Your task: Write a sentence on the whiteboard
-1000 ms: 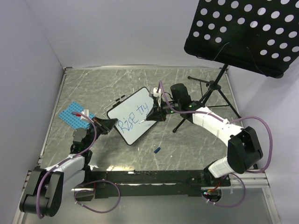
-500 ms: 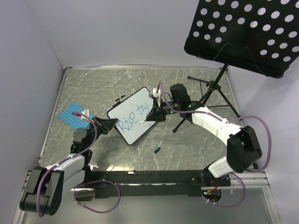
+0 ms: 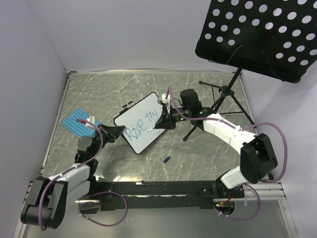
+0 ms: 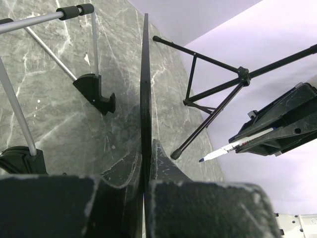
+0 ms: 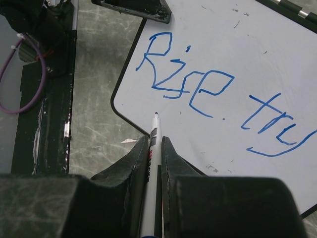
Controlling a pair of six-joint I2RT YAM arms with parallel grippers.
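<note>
Both arms reach inward, left tool (image 4: pixel 146 154) gripping the whiteboard (image 3: pixel 140 144) edge, right tool (image 5: pixel 154 147) gripping a marker (image 5: pixel 155 129).

tilted whiteboard (image 3: pixel 140 123), seemingly "rise try" (image 5: pixel 218 99)

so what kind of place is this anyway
Probably a robot lab cell, not a home: a left arm and right arm bolted at the edge of a table, plain walls boxing it in, and props on it, a whiteboard and music stand.
</note>
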